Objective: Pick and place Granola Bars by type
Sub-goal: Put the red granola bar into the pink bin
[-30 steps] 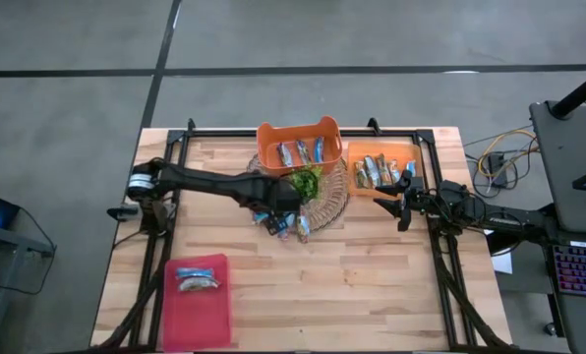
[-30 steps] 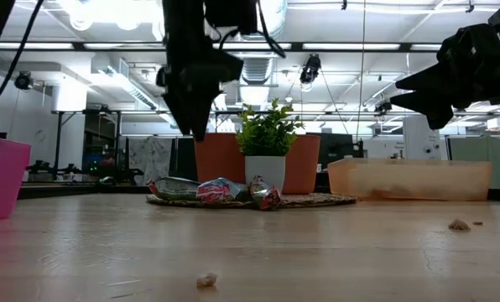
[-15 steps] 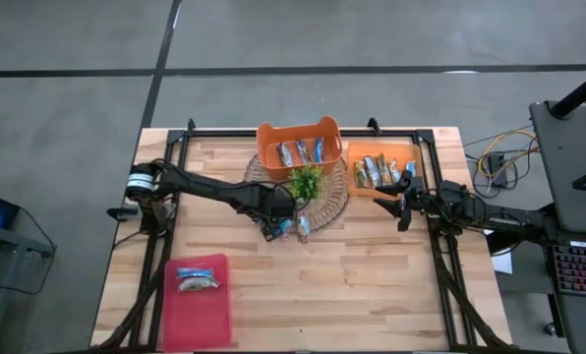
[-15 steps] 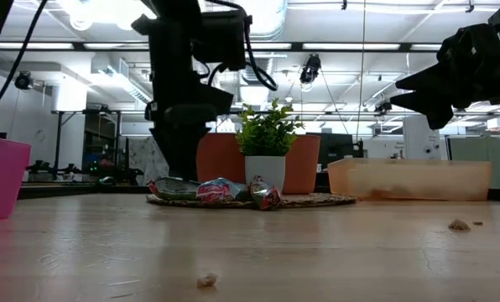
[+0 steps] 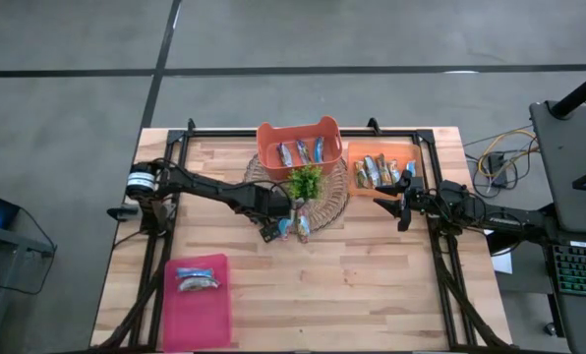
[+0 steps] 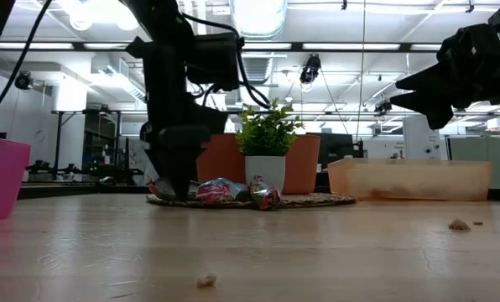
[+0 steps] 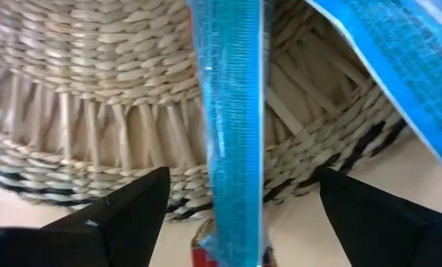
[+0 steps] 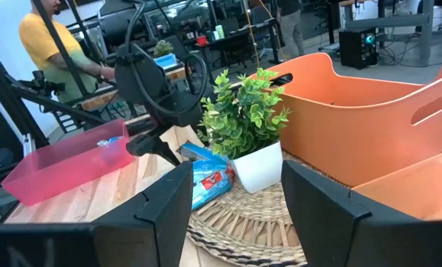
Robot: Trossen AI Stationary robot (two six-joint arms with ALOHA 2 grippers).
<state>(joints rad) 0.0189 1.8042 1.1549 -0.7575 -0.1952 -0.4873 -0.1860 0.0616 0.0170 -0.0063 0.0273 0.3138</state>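
Looking from the near edge of the table [image 5: 372,285], we see that the left end effector [image 5: 273,227] has come down within the last second, from above the woven mat [image 5: 330,202] to the loose bars [image 6: 221,190] at its front edge. We judge a pick is starting. Its fingers [image 7: 124,211] are wide apart, with a blue bar [image 7: 232,148] between them, not yet gripped. The plant [image 5: 305,182] stands just behind. Farther back, sorted bars lie in the orange bin [image 5: 298,147] and the tray [image 5: 380,167]. The right end effector [image 5: 403,197] waits near that tray, open and empty.
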